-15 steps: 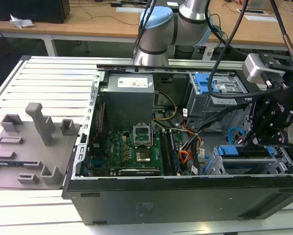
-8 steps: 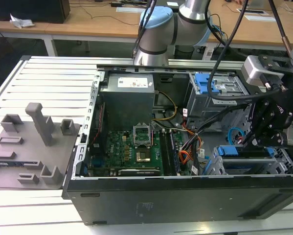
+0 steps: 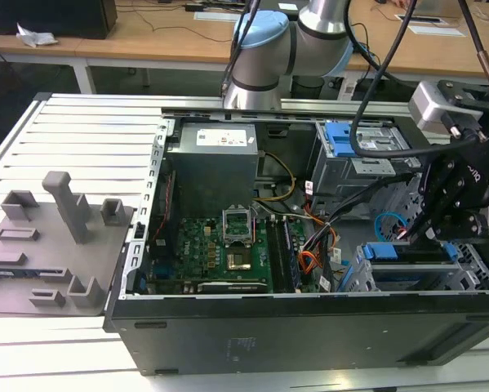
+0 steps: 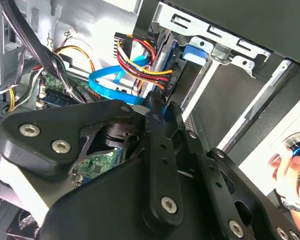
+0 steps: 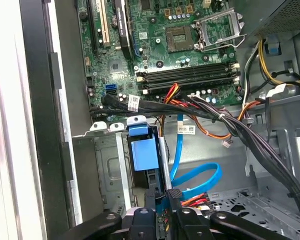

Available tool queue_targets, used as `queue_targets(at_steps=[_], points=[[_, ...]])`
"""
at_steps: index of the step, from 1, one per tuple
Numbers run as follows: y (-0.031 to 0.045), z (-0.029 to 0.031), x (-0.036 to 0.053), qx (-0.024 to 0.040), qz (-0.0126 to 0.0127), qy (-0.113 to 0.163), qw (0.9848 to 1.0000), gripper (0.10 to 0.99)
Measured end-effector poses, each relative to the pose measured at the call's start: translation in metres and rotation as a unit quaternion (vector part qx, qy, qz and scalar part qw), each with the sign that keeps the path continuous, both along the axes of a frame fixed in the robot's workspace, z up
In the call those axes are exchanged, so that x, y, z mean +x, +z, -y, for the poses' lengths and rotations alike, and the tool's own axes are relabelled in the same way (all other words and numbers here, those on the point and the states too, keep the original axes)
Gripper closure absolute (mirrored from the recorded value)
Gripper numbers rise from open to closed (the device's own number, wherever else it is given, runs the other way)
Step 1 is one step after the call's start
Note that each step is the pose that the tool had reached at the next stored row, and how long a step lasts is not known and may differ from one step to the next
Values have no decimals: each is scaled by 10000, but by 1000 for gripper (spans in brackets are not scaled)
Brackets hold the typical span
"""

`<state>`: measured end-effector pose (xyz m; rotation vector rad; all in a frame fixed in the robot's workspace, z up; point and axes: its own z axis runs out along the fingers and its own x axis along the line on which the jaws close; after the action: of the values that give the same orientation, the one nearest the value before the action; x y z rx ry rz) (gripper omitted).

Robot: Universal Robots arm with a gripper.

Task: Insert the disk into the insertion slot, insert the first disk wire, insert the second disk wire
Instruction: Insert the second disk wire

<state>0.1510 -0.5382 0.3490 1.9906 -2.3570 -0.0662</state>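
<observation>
My fingers (image 5: pixel 162 197): part open at the back end of the disk, with a small black plug between the tips; in the second wrist view (image 4: pixel 157 107) they are at the same spot, right where the blue cable ends.
Second disk wire (image 5: pixel 182 165): a thin, flat, light-blue cable that curves in a loop away from my fingertips and runs up toward the circuit board; in the second wrist view (image 4: pixel 107 82) the loop lies just behind my fingers.
Other wires (image 4: pixel 139 62): a red, yellow and orange bundle ends in a dark plug that sits against the edge of the disk, right beside the blue cable.
Disk (image 5: pixel 142 155): it sits inside the slot with its bright blue frame showing; in the exterior view (image 3: pixel 403 253) the blue edge shows in the lower cage near the exterior view's right.
Insertion slot (image 5: pixel 107 170): a grey sheet-metal cage around the disk, at the front corner of the open computer case (image 3: pixel 309 327).
Circuit board (image 5: pixel 160 40): green, lying flat in the case, well apart from my fingers.
Black cable bundle (image 5: pixel 200 112): crosses between the circuit board and the slot.
Hand (image 4: pixel 292 170): a person's hand near the edge of the second wrist view, outside the case.
</observation>
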Motion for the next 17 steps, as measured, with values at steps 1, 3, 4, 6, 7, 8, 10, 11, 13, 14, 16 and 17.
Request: queue_targets(at_steps=[1, 3, 4, 6, 7, 8, 10, 11, 13, 14, 16, 17], points=[[0, -5, 0, 16, 0, 0, 10000, 847], [1, -13, -1, 23, 0, 0, 10000, 863], [0, -13, -6, 24, 0, -1, 10000, 925], [1, -14, -39, 24, 2, 20, 10000, 925], [0, -14, -42, 24, 2, 258, 9997, 925], [-1, -14, -43, 24, 1, 473, 9989, 925], [-13, -14, -39, 24, 1, 534, 9986, 925], [-24, -12, -28, 24, -1, 534, 9986, 925], [-42, -12, 2, 23, -7, 534, 9986, 925], [-46, -12, 19, 25, -9, 533, 9986, 925], [-49, -12, 25, 30, -7, 533, 9986, 925], [-49, -12, 26, 30, -7, 533, 9986, 925]])
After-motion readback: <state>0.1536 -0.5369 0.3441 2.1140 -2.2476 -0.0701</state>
